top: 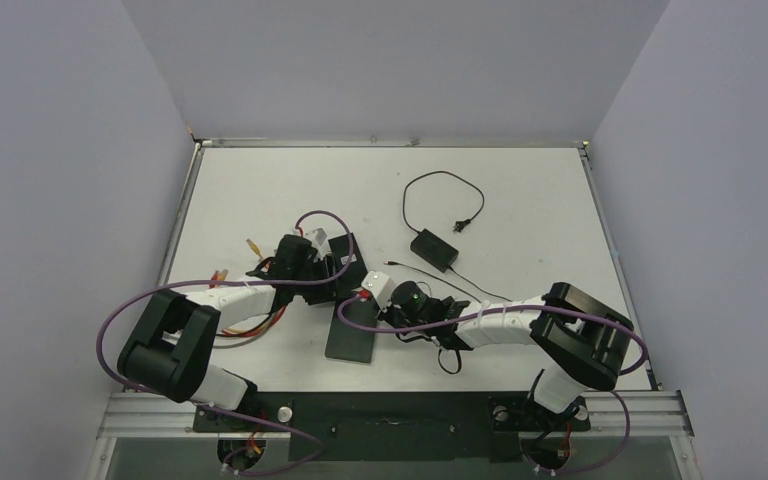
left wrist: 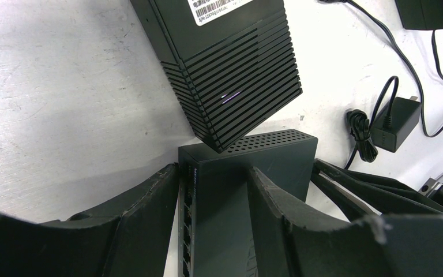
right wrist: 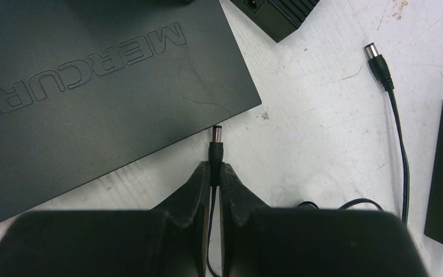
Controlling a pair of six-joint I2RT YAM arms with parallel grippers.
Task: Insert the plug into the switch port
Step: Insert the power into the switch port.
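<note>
Switch (left wrist: 219, 184): lower body was cut by your left wrist view's bottom edge.
Barcode label (left wrist: 213, 8): cropped at top, unreadable.
Plug (right wrist: 216, 144): cable was visible between the right pincer's fingers.
MERCURY box (right wrist: 92, 86): cropped left.

Overhead view: soft, even light across the matte white tabletop (top: 520, 190), with faint, soft-edged shadows and no glare. On the left wrist camera, the black left fingers (left wrist: 144, 213) loom dark and out of focus along the bottom. The flat black perforated switch box (left wrist: 277, 153) between them reads sharper, and a thin violet glint sits on the ribbed black plastic casing (left wrist: 248, 63). Over to the right wrist: the small black barrel plug (right wrist: 216, 138) is crisp, its metal tip catching light. The black right fingers (right wrist: 191, 193) are murky and blurred.
</note>
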